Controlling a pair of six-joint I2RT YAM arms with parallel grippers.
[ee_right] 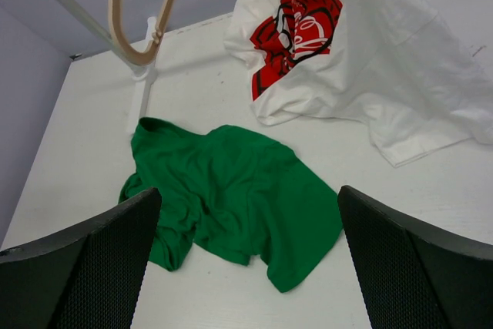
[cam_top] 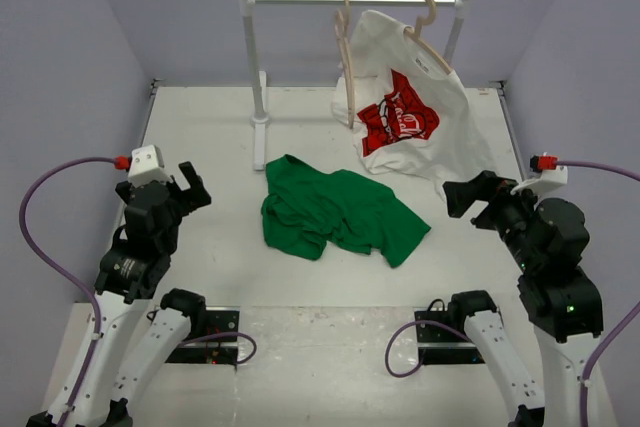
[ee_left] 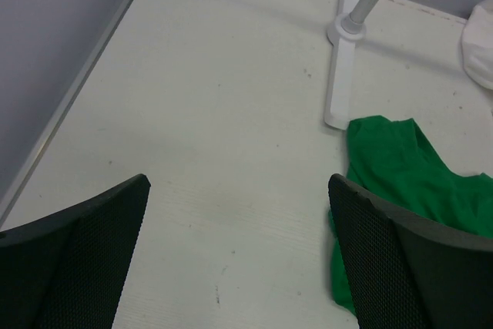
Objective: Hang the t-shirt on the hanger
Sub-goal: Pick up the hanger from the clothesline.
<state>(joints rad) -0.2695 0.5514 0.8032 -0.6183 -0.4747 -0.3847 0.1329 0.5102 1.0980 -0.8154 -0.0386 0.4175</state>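
While lavender-walled, pale table (cam_top: 200, 137) under t-shirt (cam_top: 335, 209)

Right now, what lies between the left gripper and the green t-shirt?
Only bare table between the left gripper and the t-shirt, seen in the top view.

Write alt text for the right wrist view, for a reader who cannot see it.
A crumpled green t-shirt lies on a white table, beyond the fingers of the open right gripper. Behind it, a white t-shirt with a red graphic drapes onto the table; a bare wooden hanger hangs upper left.
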